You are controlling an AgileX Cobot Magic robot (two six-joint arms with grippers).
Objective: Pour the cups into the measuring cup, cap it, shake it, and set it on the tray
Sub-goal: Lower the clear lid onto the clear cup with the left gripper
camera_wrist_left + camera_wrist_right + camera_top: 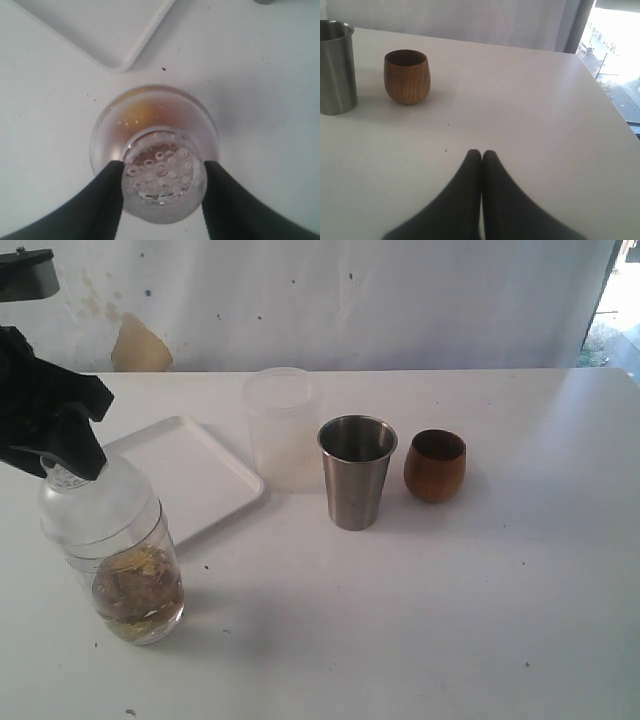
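Measuring cup is found nearest, at the front left of the desk, tilted with its top leaning left and amber liquid with pale flecks pooled in its rounded base; whether the base touches the desk cannot be told. It is held at the top by the left gripper, whose black jaws are clamped on either side of the narrow neck of the strainer lid. The ring of small holes in that lid is made out only in the left wrist view, while the tilt is shown only by the exterior view. Just behind the cup the white tray is seen lying flat. Further back and to the right the steel tumbler is seen upright, with the wooden cup just beside it and apart. The frosted cylinder is set farthest, close behind the tumbler. The right gripper is shown only by its own wrist view, well above bare desk, jaws pressed together on nothing.
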